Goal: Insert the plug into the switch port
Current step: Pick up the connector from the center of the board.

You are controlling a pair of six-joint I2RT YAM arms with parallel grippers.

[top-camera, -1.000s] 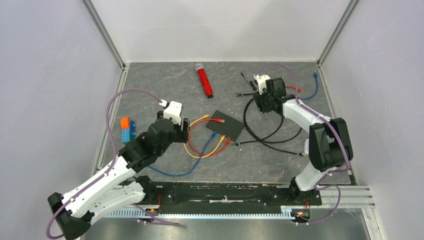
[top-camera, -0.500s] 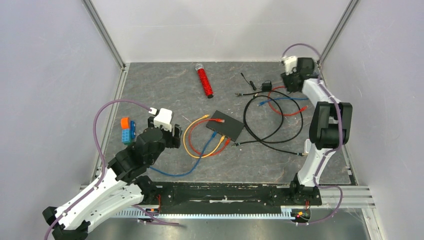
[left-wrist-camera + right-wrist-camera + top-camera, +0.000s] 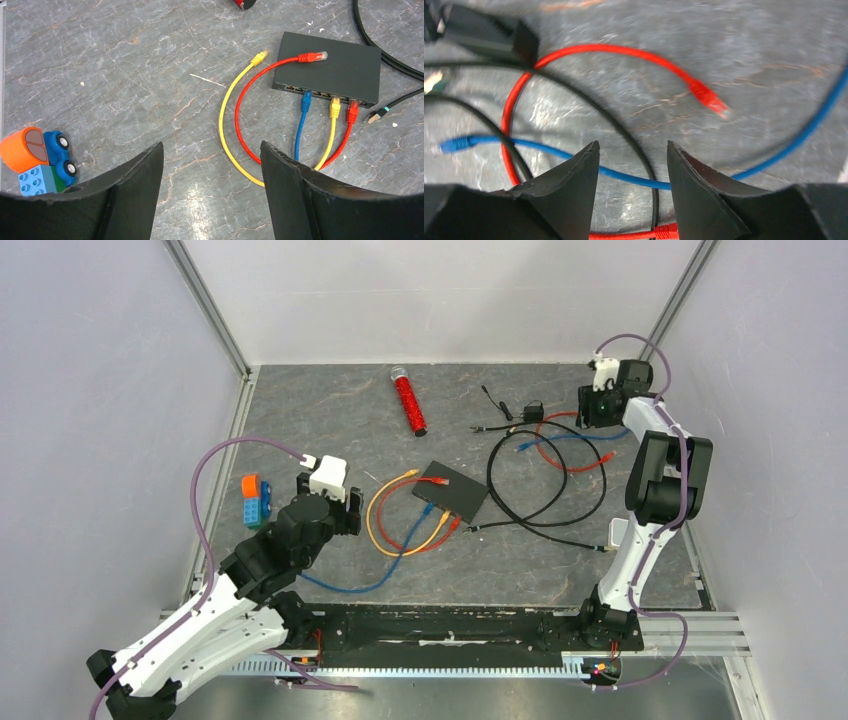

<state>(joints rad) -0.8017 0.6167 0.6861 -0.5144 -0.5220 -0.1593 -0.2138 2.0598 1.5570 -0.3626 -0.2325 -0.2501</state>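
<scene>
The left tool (image 3: 211,147) hangs wide open and empty over the surface (image 3: 125,75), near toy blocks (image 3: 37,162). The switch (image 3: 330,70) lies mid-surface. Blue, yellow and red cables fill three sockets of its row, and a free port (image 3: 320,93) shows between blue and yellow. A red plug (image 3: 312,56) rests on the switch, and a yellow plug (image 3: 259,57) lies just beside it. The right tool (image 3: 633,145), open and empty, hovers at the far right over a blue cable (image 3: 454,145).
</scene>
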